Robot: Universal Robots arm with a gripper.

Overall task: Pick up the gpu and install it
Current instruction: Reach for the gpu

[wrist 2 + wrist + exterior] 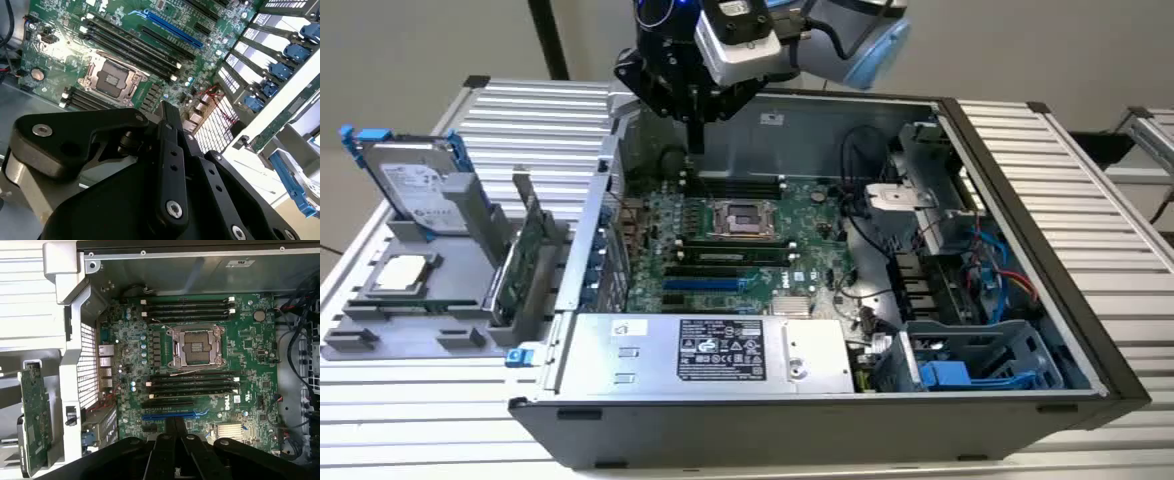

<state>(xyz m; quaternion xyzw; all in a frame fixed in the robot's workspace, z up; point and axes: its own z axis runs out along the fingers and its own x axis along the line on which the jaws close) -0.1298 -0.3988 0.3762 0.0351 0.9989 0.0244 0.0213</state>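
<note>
**Gripper** (698, 140): black, flat-sided metal fingers pressed together with nothing between them, hanging above the open computer case (854, 125).

**Likely hazards:**
- Closed jaws cannot take a card, so they would have to part before any approach.
- A low sideways path could clip the case's thin sheet-metal rear wall, which stands between the gripper and the card.
- A pinch on the card's bare green face might slip or crush small parts.

**Below the fingers**, in the first wrist view:
- the glossy green motherboard (250, 345);
- its square steel-framed socket (196, 346);
- black ridged slots and one blue plastic slot (175, 416).

**The gpu** (520, 265) stands on edge outside the case, in a matte grey plastic rack (400, 320). It is a thin, rigid card on the exterior view's left, well apart from the gripper.
</note>
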